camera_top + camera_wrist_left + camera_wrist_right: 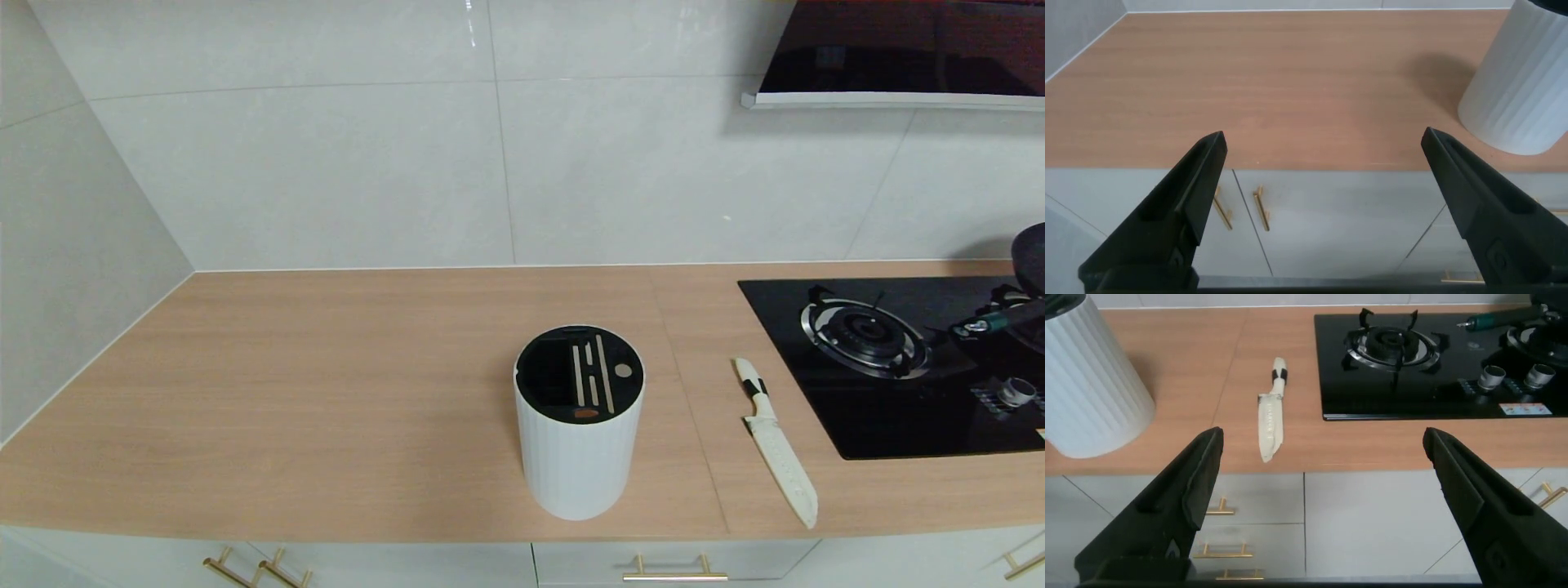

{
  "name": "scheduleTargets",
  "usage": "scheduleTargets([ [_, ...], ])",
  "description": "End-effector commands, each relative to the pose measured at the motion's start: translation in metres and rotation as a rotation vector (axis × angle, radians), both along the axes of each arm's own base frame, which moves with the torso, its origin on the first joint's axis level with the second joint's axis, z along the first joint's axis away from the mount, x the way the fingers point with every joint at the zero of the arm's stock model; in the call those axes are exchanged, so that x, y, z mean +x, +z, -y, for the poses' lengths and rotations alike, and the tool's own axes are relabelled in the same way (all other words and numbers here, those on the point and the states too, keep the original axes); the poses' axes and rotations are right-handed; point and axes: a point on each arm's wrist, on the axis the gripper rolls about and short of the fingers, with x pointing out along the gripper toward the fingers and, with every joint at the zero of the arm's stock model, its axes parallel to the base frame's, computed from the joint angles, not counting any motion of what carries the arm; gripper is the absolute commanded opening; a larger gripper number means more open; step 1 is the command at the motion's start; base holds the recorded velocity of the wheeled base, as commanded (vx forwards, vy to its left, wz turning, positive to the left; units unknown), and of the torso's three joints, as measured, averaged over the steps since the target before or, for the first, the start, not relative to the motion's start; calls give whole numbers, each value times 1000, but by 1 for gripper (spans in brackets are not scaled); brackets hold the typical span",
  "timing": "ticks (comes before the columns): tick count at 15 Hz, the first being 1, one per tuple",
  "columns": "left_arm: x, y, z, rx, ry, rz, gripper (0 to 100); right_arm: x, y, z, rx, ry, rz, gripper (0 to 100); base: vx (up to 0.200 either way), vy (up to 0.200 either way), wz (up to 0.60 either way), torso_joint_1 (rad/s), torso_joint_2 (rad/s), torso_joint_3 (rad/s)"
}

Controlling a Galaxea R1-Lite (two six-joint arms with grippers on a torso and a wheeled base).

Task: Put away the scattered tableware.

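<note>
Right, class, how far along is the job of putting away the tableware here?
Done: nothing yet; the knife block has no handles in its slots. In hand: nothing; the left claw and right claw are both open, out over the cabinet fronts. Left: the knife lies flat on the worktop between block and hob, to be picked up and slotted in.

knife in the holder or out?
Out. The cream speckled kitchen knife lies flat on the wooden counter, apart from the white ribbed cylindrical holder.
</note>
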Motion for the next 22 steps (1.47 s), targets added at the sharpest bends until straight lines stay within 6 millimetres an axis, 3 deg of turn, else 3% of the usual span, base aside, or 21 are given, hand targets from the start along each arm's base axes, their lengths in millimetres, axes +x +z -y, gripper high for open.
scheduleTargets([
  [1, 0, 0, 0, 0, 1, 1, 100, 0, 0, 0, -3, 1, -2, 100, 0, 0, 0, 0, 0, 0],
  [3, 0, 0, 0, 0, 1, 1, 100, 0, 0, 0, -48, 1, 1, 100, 0, 0, 0, 0, 0, 0],
  [5, 0, 0, 0, 0, 1, -1, 100, -4, 48, 0, -33, 39, 65, 100, 0, 0, 0, 0, 0, 0],
  [6, 0, 0, 0, 0, 1, 1, 100, -1, 57, -1, -33, 57, 44, 100, 0, 0, 0, 0, 0, 0],
  [11, 0, 0, 0, 0, 1, 1, 100, 55, 104, -3, -37, 114, -188, 100, 0, 0, 0, 0, 0, 0],
  [14, 0, 0, 0, 0, 1, -1, 100, 94, 123, -13, -46, 246, -283, 100, 0, 0, 0, 0, 0, 0],
  [16, 0, 0, 0, 0, 1, 1, 100, 134, 127, -26, -46, 298, -336, 100, 0, 0, 0, 0, 0, 0],
  [18, 0, 0, 0, 0, 1, -1, 100, 178, 117, -37, -50, 300, -368, 100, 0, 0, 0, 0, 0, 0],
  [22, 0, 0, 0, 0, 1, -1, 100, 244, 95, -51, -56, 286, -407, 100, 0, 0, 0, 0, 0, 0],
])
